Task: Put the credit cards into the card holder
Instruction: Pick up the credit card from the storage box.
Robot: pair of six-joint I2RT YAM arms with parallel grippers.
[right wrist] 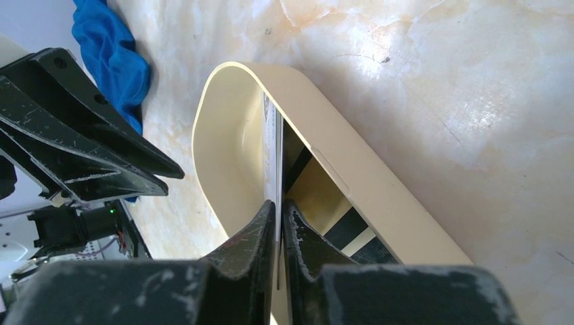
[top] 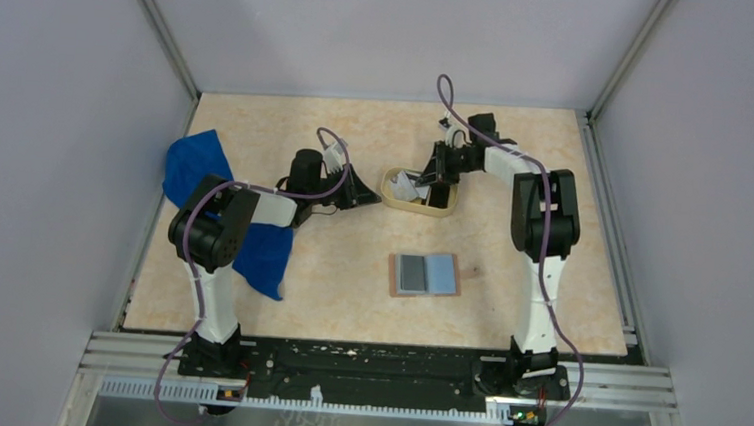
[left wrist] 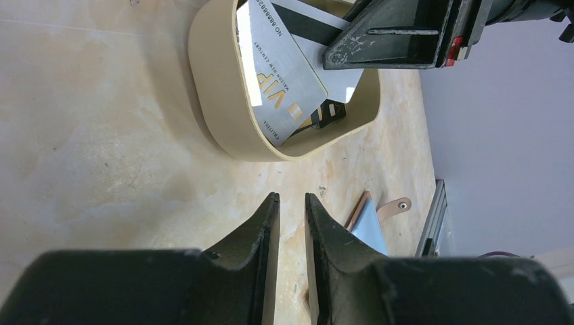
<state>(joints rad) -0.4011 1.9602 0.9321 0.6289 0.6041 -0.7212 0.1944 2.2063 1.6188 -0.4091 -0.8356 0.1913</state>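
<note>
A silver-grey credit card (left wrist: 277, 74) with gold lettering stands tilted inside the oval tan tray (top: 419, 211). My right gripper (right wrist: 279, 203) reaches down into the tray (right wrist: 352, 169), shut on the edge of another silver card behind this one, seen edge-on between the fingers. Another card with dark bands (right wrist: 348, 230) lies on the tray floor beneath. The card holder (top: 427, 275) lies open and flat on the table nearer the arms, grey-blue face up; its corner (left wrist: 369, 223) shows in the left wrist view. My left gripper (left wrist: 292, 198) hovers just left of the tray (left wrist: 216, 101), jaws narrowly apart and empty.
A blue cloth (top: 191, 165) lies crumpled at the table's left side, under the left arm. The right gripper's body (left wrist: 406, 34) hangs over the tray's far end, close to the left gripper (right wrist: 88, 156). Grey walls enclose the table on three sides.
</note>
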